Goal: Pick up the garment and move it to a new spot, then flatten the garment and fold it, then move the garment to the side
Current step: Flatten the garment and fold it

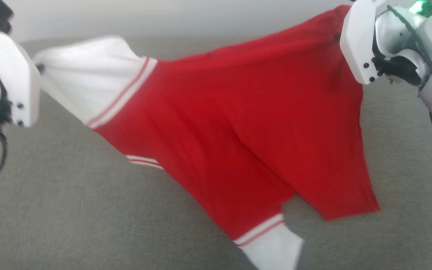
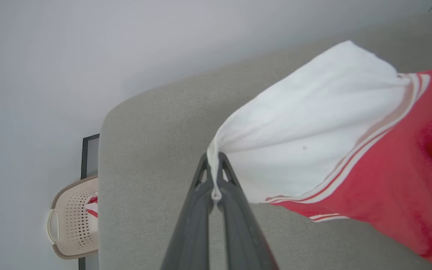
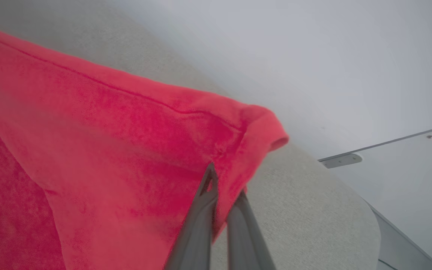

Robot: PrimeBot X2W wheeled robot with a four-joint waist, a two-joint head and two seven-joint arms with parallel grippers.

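Our left fingers (image 2: pixel 195 217) clench the garment (image 1: pixel 231 131) at its sleeve, right fingers (image 3: pixel 199 225) at a red corner. It spans left-to-right over the counter (image 1: pixel 51 206), a basket (image 2: pixel 69 221) lower left.

**Grey surface, pale wall all round**

Under my left pincer (image 2: pixel 212 157) runs a grey woven surface (image 2: pixel 144 168) with a rounded corner. Beyond it there's a plain pale wall (image 2: pixel 51 56), and down-left a beige perforated basket (image 2: pixel 69 221). Right of my right pincer (image 3: pixel 225 183) stands a glass panel (image 3: pixel 407 176).

no lettering, label, brand or number can be read on anything here, near either claw or beyond.
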